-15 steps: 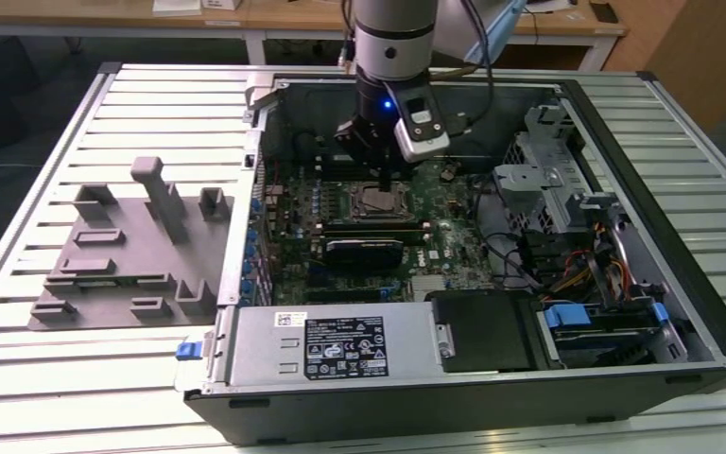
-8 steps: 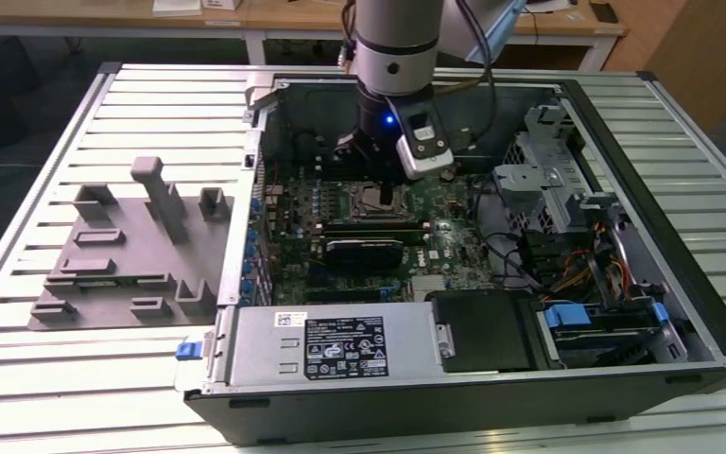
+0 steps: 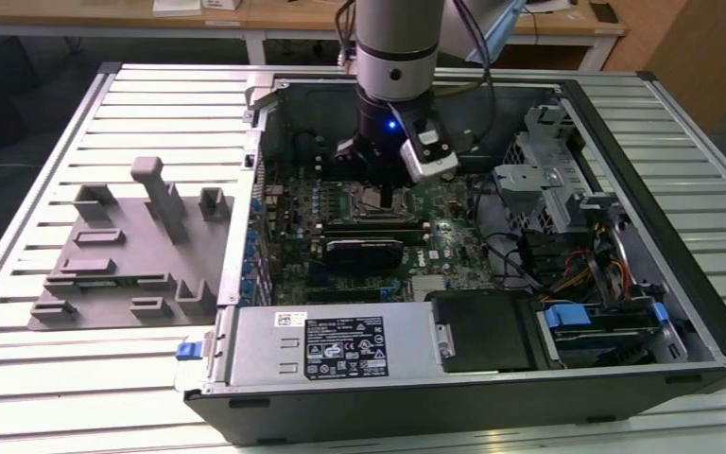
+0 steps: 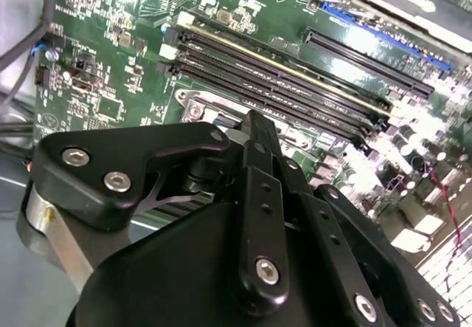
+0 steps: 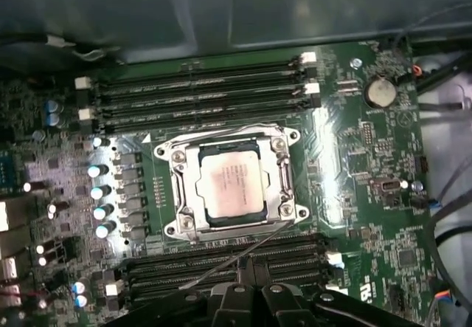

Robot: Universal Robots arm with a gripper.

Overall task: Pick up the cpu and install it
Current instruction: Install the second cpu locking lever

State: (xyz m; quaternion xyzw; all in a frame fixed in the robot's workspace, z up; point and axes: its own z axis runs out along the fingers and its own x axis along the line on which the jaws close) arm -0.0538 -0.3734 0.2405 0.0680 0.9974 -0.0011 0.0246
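In the first wrist view the cpu (image 5: pixel 232 185), a silver square chip, lies flat inside the socket's metal frame (image 5: pixel 285 187) on the green motherboard (image 5: pixel 369 164). A thin wire lever (image 5: pixel 236 257) runs slantwise from the frame's corner towards my gripper (image 5: pixel 248 262). The gripper hangs a little above the board beside the socket, fingers together and holding nothing. In the exterior view my gripper (image 3: pixel 392 197) points straight down inside the open computer case (image 3: pixel 665 113), over the socket area. Its black linkage (image 4: pixel 254 194) is seen close up in the second wrist view, above the memory slots (image 4: pixel 295 76).
Memory slots (image 5: pixel 199 94) flank the socket on two sides. A drive cage and cables (image 3: pixel 565 218) stand at the exterior view's right, and the power supply (image 3: pixel 337 345) sits along the case's near side. A grey fixture with blocks (image 3: pixel 124 255) lies on the slatted table at the exterior view's left.
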